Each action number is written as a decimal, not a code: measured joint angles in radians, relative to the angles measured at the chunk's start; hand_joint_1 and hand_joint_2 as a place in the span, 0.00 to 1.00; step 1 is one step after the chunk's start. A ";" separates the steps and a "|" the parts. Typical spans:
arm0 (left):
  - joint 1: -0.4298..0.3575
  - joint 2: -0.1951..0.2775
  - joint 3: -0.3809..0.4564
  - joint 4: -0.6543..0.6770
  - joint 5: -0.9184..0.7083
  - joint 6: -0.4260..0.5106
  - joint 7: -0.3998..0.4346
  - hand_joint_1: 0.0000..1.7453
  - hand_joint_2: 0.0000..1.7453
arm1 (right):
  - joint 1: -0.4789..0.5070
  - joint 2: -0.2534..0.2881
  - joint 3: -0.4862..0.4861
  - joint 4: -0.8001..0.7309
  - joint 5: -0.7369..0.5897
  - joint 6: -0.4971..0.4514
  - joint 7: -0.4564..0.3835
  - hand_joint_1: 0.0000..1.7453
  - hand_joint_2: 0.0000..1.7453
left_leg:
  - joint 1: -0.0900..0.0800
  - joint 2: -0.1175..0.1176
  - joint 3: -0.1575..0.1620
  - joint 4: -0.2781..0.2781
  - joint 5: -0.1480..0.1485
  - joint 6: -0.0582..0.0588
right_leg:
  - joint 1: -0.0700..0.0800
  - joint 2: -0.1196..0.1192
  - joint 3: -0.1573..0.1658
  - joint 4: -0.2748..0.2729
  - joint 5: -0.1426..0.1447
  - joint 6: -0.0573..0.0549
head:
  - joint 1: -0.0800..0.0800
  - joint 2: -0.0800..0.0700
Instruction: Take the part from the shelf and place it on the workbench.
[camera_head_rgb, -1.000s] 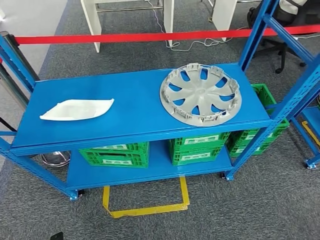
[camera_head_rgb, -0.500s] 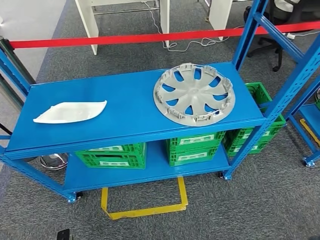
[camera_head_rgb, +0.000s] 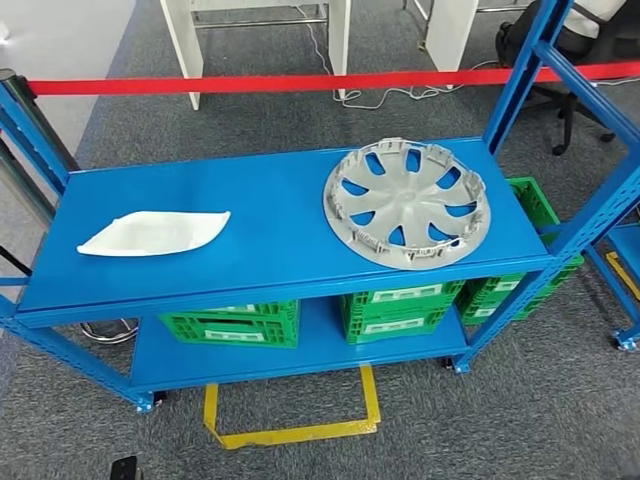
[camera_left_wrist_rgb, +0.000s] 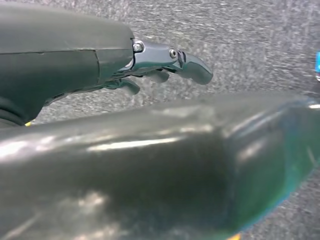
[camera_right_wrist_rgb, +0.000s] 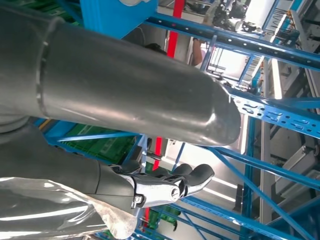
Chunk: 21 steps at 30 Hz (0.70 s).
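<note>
- The silver wheel cover (camera_head_rgb: 407, 203) lies flat on the right part of the blue shelf (camera_head_rgb: 272, 215), rim tabs up, its near edge close to the shelf's front lip.
- A flat white part (camera_head_rgb: 155, 233) lies well apart, toward the shelf's left end; which of the two the task means cannot be told.
- The cover looks like thin moulded plastic: light, fairly stiff, wide and awkward, with spoke openings and a raised rim that offer purchase. Taking it at opposite edges seems safest; the tabs may snap.
- The left hand (camera_left_wrist_rgb: 166, 62) hangs over grey carpet, fingers extended, holding nothing.
- The right hand (camera_right_wrist_rgb: 170, 185) is likewise empty, fingers stretched out together.
</note>
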 joint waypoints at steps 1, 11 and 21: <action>0.000 0.000 0.000 0.001 0.000 0.000 0.000 0.00 0.00 | 0.001 0.000 0.001 0.000 0.000 0.000 0.000 0.00 0.00 | -0.001 0.001 0.004 0.000 -0.007 -0.006 | 0.002 -0.001 0.012 -0.026 0.001 -0.006 | -0.001 0.000; 0.001 0.001 -0.001 0.001 -0.006 -0.002 0.002 0.00 0.00 | 0.006 -0.001 0.008 -0.002 0.002 -0.003 0.000 0.00 0.00 | 0.009 0.000 -0.191 0.298 -0.104 -0.047 | -0.004 0.006 0.122 -0.047 -0.075 -0.042 | -0.011 0.000; 0.007 0.003 -0.001 0.005 -0.019 -0.003 0.004 0.00 0.00 | 0.005 -0.002 0.014 -0.006 0.006 -0.002 0.004 0.00 0.00 | 0.005 -0.001 -0.149 0.053 0.096 0.005 | -0.004 0.008 0.187 -0.003 -0.131 0.004 | -0.006 0.000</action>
